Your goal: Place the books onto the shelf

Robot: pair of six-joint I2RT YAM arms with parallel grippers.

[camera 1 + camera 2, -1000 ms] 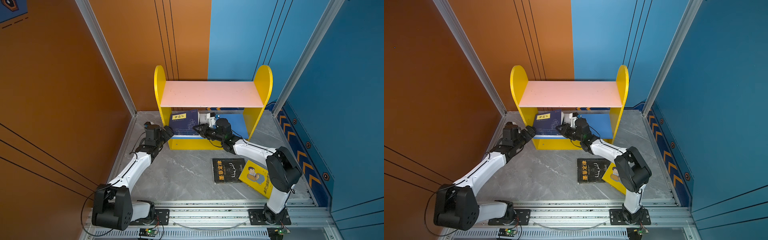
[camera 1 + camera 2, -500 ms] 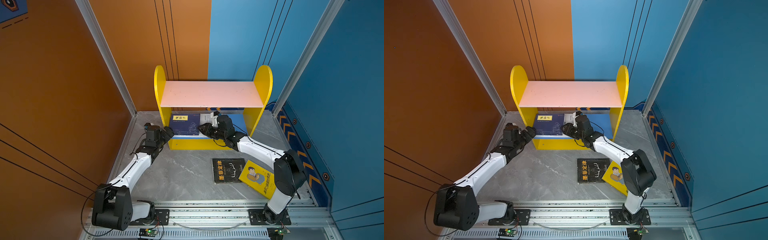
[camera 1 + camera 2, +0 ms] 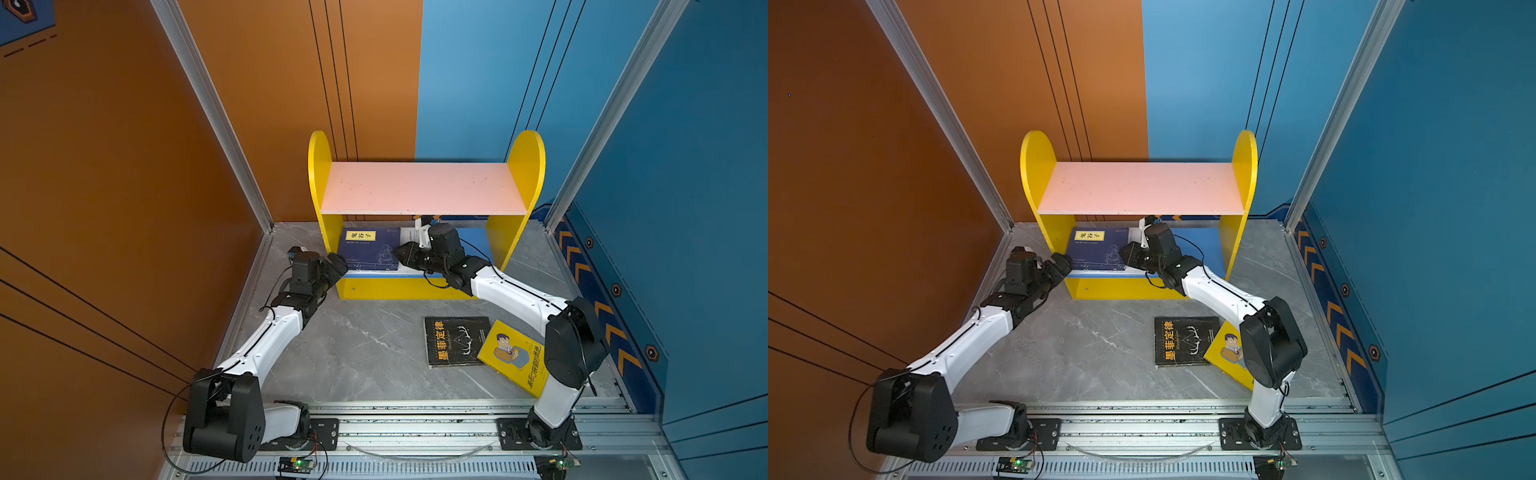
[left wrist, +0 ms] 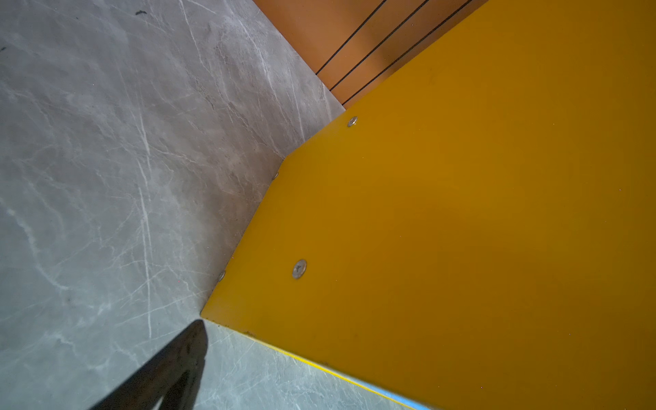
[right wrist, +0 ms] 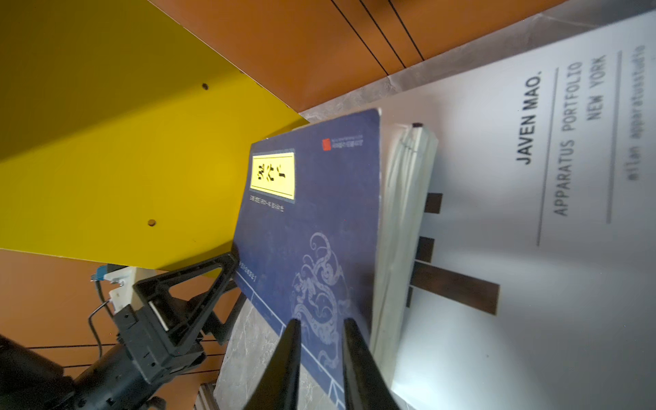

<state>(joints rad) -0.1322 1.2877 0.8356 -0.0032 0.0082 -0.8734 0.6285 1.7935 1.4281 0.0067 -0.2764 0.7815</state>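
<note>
Right pincer [image 5: 321, 324]: blades narrowly parted, with nothing between them. The tips stand over the near part of the navy book [image 3: 368, 249] cover; contact cannot be determined.

Left pincer [image 3: 338, 264]: spread wide and empty. It is positioned at the lower front corner of the shelf [image 3: 424, 189], by the left side panel [image 4: 443, 230], with one finger [image 5: 198, 280] just beside the near corner of the navy book.

Navy book: lying flat, cover up, on top of a small stack at the left end of the blue lower board [image 3: 1204, 245]. The number of volumes under it cannot be told. The stack rests on a white book [image 5: 532, 248] with dark blocks, which extends out to its right.

Black book [image 3: 455, 340] and yellow book [image 3: 513, 357]: both flat on the grey surface [image 3: 365, 345] in front of the shelf, toward the right, and touching along one edge. In both top views the right arm's elbow covers part of the yellow book.
</note>
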